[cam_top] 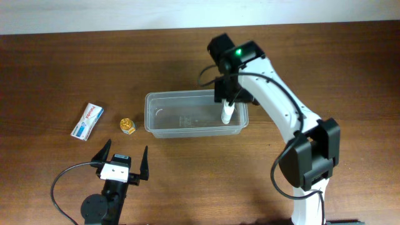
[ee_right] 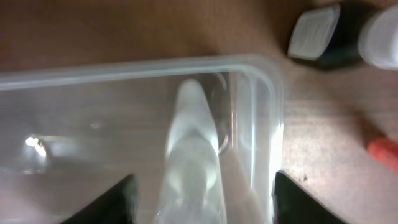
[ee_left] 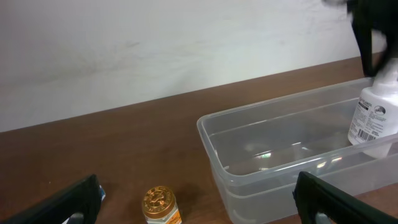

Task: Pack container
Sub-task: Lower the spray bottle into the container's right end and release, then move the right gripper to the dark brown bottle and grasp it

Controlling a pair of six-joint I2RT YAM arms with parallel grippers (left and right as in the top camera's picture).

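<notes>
The container (cam_top: 187, 128) sits near the middle of the brown wooden table (cam_top: 325, 69), its long sides running across. It is a clear, slightly milky plastic bin, rectangular with rounded corners and a thickened rim. From where I stand the wood grain shows straight through its floor and walls, and a few glints of light sit on the bottom. It is far bigger than anything near it.

Inside, at its right end, stands a small white bottle (cam_top: 227, 114) with a printed label and a tapered top, close to the end wall. The rest of the container's floor is bare.

The right gripper (cam_top: 226, 100) hangs directly over that end of the container, pointing down at the bottle. In its wrist view the two fingers (ee_right: 109, 202) stand wide apart, with the blurred bottle between them and a clear gap on each side, so it has no hold on anything.

The left gripper (cam_top: 127, 153) is well in front of the container's left end, near the table's front edge. Its jaws are spread wide and it holds nothing.

Just beside the container's left end sits a small jar (cam_top: 128, 125) with a gold lid. Farther left of the container lies a white box (cam_top: 87, 120) with blue and red print, set at a slant.
</notes>
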